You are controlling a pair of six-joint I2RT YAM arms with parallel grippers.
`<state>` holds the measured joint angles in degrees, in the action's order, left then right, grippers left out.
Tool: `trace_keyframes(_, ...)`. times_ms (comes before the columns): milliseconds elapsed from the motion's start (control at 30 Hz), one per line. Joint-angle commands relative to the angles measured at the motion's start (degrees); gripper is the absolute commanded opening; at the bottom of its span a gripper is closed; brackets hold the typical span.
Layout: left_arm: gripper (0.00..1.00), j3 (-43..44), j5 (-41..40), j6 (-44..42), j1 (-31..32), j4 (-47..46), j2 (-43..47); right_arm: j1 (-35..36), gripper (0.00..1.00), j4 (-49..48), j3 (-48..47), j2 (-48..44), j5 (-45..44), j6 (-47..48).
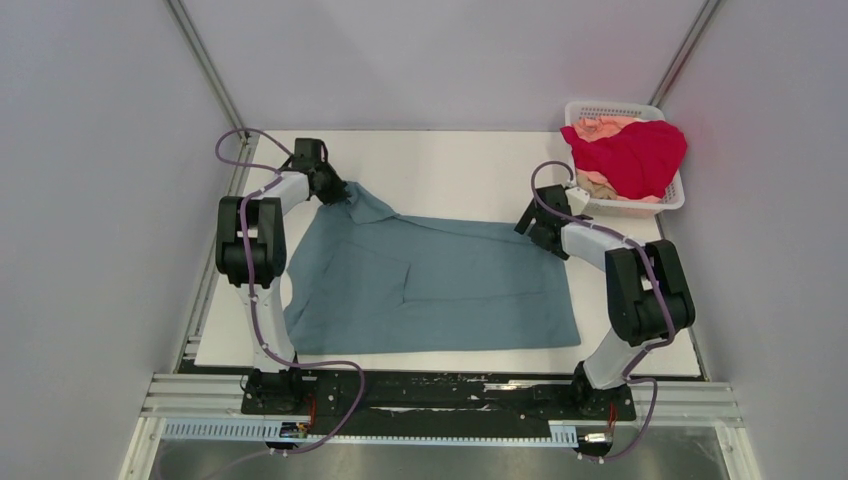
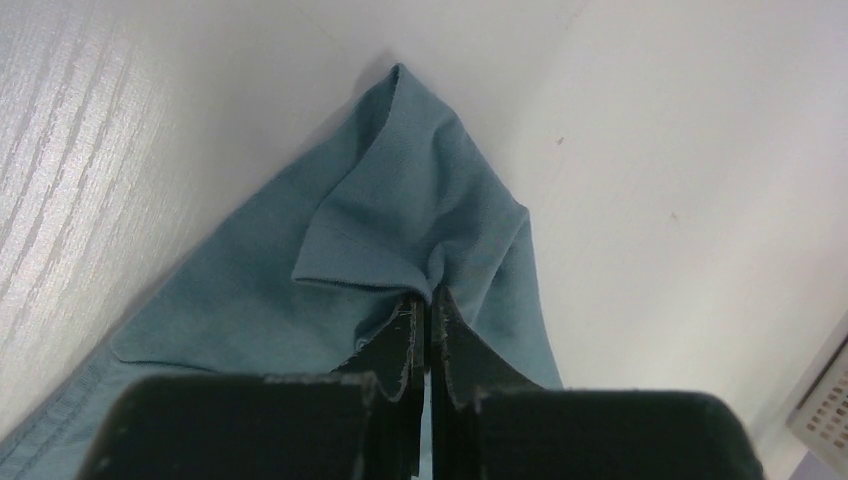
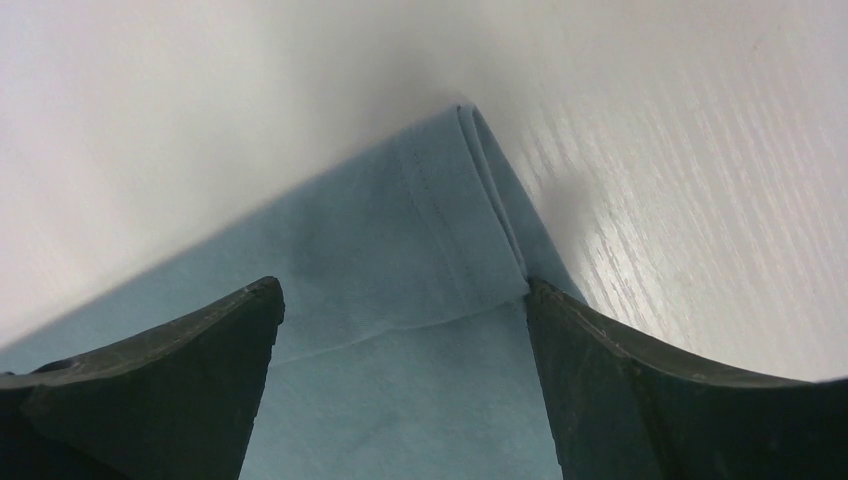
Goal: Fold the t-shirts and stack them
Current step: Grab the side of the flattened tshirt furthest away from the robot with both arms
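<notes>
pinching teal t-shirt: left gripper; right gripper spread.

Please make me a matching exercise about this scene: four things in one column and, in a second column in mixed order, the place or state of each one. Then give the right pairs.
Column one
1. teal t-shirt
2. red t-shirt
3. left gripper
4. right gripper

Column two
a. open, over a hemmed corner of the teal cloth
b. heaped in the white basket
c. spread out on the table
d. shut on a bunched corner of the teal cloth

Pairs: 1-c, 2-b, 3-d, 4-a
</notes>
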<state>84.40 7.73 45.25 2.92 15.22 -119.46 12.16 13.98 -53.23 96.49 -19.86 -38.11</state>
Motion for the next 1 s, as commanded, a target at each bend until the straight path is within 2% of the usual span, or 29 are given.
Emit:
trace_keyframes(0,0.0,0.1,0.3,-0.3,-0.1,-0.1,3.4,-0.4,0.92,-4.9,-2.6,2.2,1.3,-0.6)
trace_keyframes(233,0.0,0.4,-0.1,-0.8,-0.1,0.5,3.4,-0.8,0.93,-4.9,-5.0,4.1,0.6,0.6)
trace_keyframes(833,0.0,1.6,-0.4,-1.5,-0.1,1.7,2.8,-0.8,0.86,-5.6,-7.8,4.1,0.3,1.9)
trace_keyframes(967,0.0,2.0,0.0,-2.0,0.0,2.0,2.7,-0.7,0.81,-5.5,-8.2,5.1,1.0,2.2)
